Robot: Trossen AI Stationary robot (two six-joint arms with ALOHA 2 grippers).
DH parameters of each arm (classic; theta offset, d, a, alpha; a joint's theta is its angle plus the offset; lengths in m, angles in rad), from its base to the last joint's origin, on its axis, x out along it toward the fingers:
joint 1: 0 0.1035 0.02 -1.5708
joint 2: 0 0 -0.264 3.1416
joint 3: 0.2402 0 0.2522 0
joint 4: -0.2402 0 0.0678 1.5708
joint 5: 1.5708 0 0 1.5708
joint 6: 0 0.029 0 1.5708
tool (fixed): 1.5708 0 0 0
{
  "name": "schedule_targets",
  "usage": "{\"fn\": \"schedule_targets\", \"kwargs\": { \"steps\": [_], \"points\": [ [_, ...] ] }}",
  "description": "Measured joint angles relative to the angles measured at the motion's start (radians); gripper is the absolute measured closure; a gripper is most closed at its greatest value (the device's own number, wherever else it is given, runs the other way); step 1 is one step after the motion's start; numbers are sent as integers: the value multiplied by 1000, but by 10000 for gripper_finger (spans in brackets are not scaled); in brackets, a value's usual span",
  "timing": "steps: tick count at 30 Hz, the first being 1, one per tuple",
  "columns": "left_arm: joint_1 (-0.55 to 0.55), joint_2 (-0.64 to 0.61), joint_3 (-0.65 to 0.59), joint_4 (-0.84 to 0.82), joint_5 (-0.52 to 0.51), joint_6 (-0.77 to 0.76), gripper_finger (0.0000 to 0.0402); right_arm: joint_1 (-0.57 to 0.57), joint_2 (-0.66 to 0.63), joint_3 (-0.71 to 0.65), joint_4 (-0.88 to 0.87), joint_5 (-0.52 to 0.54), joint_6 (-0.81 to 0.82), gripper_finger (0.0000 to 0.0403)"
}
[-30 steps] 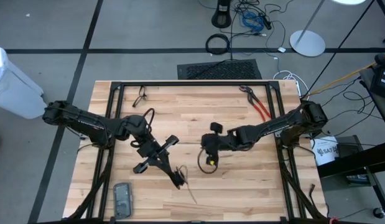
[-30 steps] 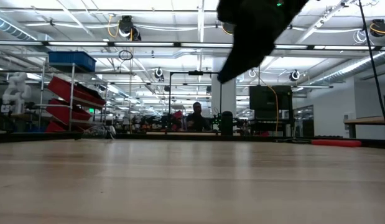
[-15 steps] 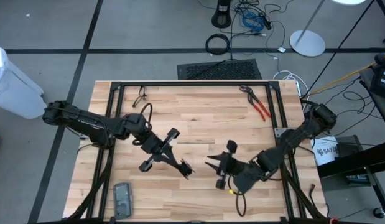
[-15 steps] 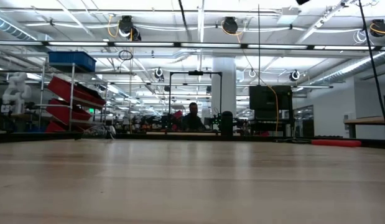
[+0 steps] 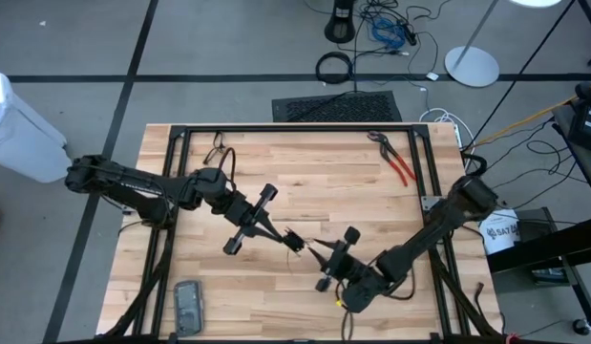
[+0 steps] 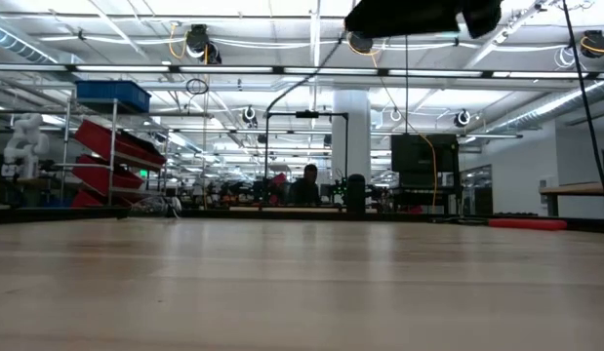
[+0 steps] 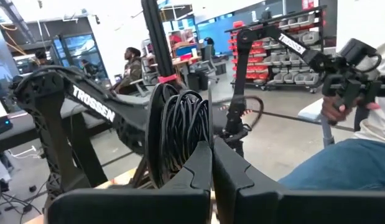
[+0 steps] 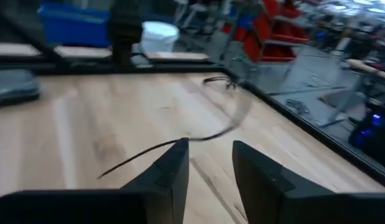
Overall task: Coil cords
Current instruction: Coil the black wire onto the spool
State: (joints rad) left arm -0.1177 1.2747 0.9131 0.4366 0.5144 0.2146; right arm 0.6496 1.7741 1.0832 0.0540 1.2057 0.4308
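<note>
Black and thin, the cord (image 7: 180,134) is bunched in loops and pinched in the left end effector (image 5: 293,239) above the middle of the wooden bench (image 5: 314,162), one strand trailing near the right end effector (image 5: 319,253), whose fingers (image 8: 170,171) stand apart, gripping nothing.

A pale wooden plank tabletop (image 5: 295,162) carries red-handled pliers (image 5: 398,164) near its far right corner and a flat grey rectangular device (image 5: 188,306) at the near left edge. Beyond it, a thick black cable ring (image 5: 334,67) lies on the grey floor beside a dark ribbed mat (image 5: 337,107).
</note>
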Motion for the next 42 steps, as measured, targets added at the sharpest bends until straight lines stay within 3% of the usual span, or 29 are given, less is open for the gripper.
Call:
{"fn": "schedule_targets", "kwargs": {
  "steps": [8, 17, 23, 36, 42],
  "points": [
    [2, 0, 0, -3, 0, -1, 400, -69, 158, 0, 252, 57, 4, 266],
    [2, 0, 0, -7, 0, -1, 400, -111, 288, 0, 576, 45, -87, 272],
    [2, 0, 0, -24, 0, -1, 400, -107, 291, 0, 615, 0, -134, 272],
    [2, 0, 0, -28, 0, -1, 400, -72, 291, 0, 679, 45, -183, 273],
    [2, -5, 0, -28, 0, -1, 400, -87, 291, 0, 631, -38, -136, 273]
  ]
}}
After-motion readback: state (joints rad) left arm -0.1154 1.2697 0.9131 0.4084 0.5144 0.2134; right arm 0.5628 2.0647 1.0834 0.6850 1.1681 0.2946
